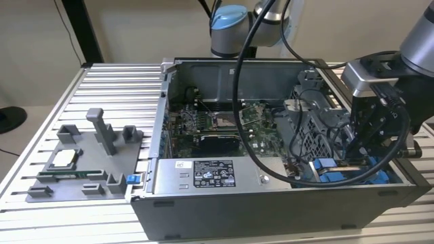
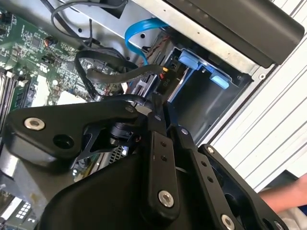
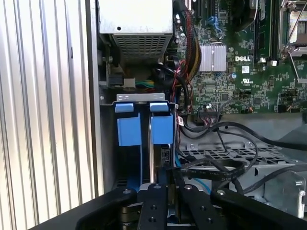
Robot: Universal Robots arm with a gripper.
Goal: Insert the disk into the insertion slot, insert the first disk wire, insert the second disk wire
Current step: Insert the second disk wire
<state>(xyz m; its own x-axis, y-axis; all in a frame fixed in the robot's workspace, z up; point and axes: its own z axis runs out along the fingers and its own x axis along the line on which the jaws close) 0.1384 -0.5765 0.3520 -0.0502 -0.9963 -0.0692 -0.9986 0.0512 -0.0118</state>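
Open computer case (image 1: 271, 203) with the gripper (image 3: 165, 179) lowered into its corner by the insertion slot (image 2: 206, 103). The black fingers (image 3: 156, 201) stand nearly together, pinching a thin upright edge that appears to belong to the disk (image 3: 144, 129); its blue frame lies just ahead of the fingertips, seated in the bay. Black wires (image 3: 216, 165) loop beside the fingers, and the motherboard (image 3: 240, 72) lies beyond them.

One open computer case (image 1: 271, 213), one grey fixture tray (image 1: 81, 168), and several blue tabs (image 3: 144, 129).
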